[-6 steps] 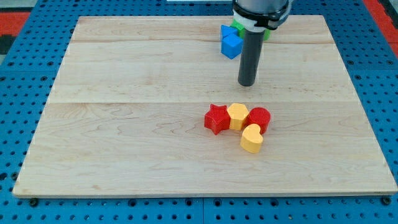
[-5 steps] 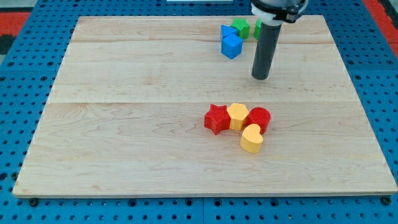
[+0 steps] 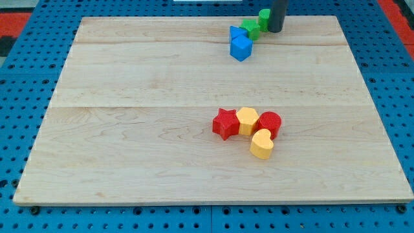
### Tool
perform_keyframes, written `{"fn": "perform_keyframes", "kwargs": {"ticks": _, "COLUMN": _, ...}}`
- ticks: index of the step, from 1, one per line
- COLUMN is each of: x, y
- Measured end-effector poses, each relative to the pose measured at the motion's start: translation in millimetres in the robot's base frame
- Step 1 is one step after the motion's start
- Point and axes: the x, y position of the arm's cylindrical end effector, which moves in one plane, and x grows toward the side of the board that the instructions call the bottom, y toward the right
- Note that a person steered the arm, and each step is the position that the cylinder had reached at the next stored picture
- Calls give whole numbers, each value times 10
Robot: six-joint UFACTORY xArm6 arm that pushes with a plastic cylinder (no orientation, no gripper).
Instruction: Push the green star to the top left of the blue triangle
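Rod at the bench's top edge, beside the green blocks

My tip touches the small green block; the green star sits just left, against the blue triangle's upper right. No gripper visible.

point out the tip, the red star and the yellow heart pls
my tip [image 3: 275,30]: camera view, the rod's lower end.
red star [image 3: 226,123]: camera view, middle of its top face.
yellow heart [image 3: 261,144]: camera view, middle of its top face.
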Motion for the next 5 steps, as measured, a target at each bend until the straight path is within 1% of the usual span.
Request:
{"fn": "perform_keyframes", "kwargs": {"ticks": 2, "x": 12, "y": -513}}
{"fn": "perform_keyframes", "kwargs": {"ticks": 3, "x": 12, "y": -614}}
{"fn": "perform_keyframes", "kwargs": {"ticks": 5, "x": -2, "y": -1239}}
